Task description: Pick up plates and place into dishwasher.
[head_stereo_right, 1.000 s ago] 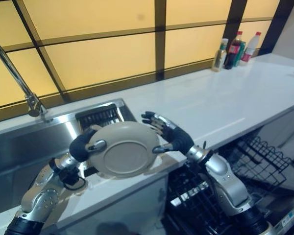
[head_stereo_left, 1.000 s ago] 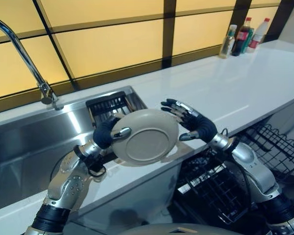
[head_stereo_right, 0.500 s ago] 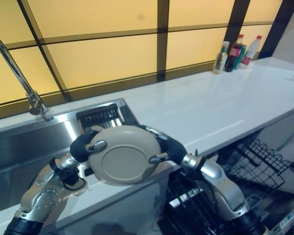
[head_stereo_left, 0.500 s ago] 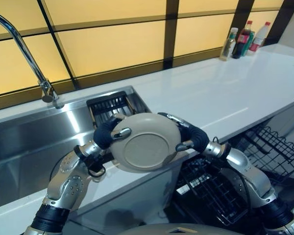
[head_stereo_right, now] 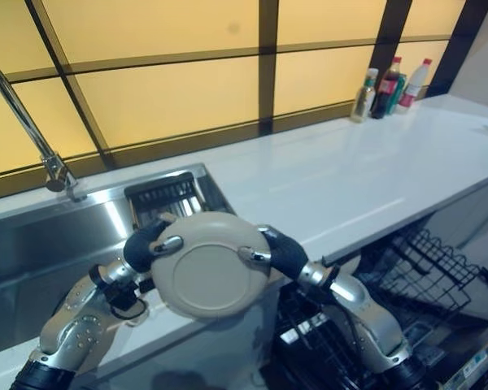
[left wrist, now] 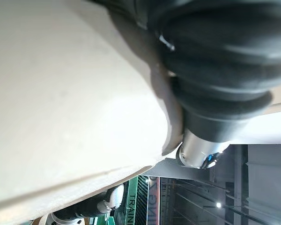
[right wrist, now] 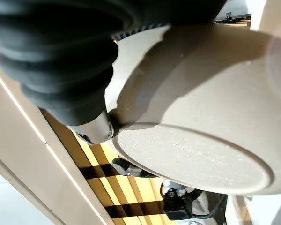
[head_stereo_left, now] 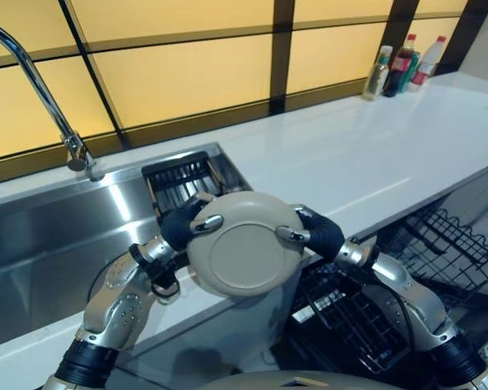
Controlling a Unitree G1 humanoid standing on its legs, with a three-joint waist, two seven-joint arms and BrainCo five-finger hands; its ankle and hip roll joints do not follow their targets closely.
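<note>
Plate [head_stereo_left: 244,244] up off the worktop [head_stereo_left: 374,154], underside to the camera, just in front of the sink [head_stereo_left: 65,236], left hand [head_stereo_left: 183,226] clamped on its left rim, right hand [head_stereo_left: 313,234] clamped on its right rim, dishwasher rack [head_stereo_left: 350,309] below, right of the sink

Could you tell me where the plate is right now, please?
In the left eye view the plate is held between the left robot hand and right robot hand, above the counter edge beside the sink.

Matt, faintly speckled cream ceramic on the plate [head_stereo_left: 246,244]. Brushed, shiny steel across the sink [head_stereo_left: 57,236]; glossy smooth white on the desk [head_stereo_left: 366,154]. Black coated wire for the dishwasher rack [head_stereo_left: 447,244].
</note>
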